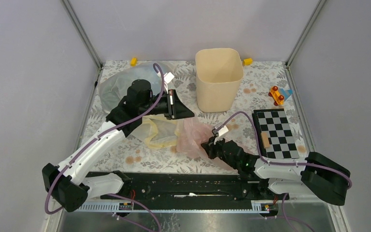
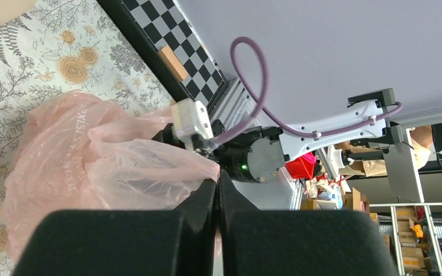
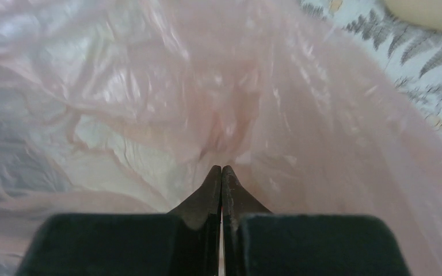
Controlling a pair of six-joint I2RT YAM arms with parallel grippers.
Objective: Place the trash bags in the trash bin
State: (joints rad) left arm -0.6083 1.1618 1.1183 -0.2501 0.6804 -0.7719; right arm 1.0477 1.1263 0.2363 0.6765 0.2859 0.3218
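Note:
The cream-beige trash bin stands upright and open at the back centre. A pale pink bag lies crumpled on the floral cloth in front of it, beside a pale yellow bag. A bluish-clear bag lies at the back left, under my left arm. My left gripper is shut, with an edge of the pink bag pinched at its tips. My right gripper is shut and empty against the pink bag, which fills its view around the tips.
A black-and-white checkerboard with a small wooden block lies at the right. A red and orange toy sits behind it. Two small yellow pieces lie at the back edge. Grey walls close in three sides.

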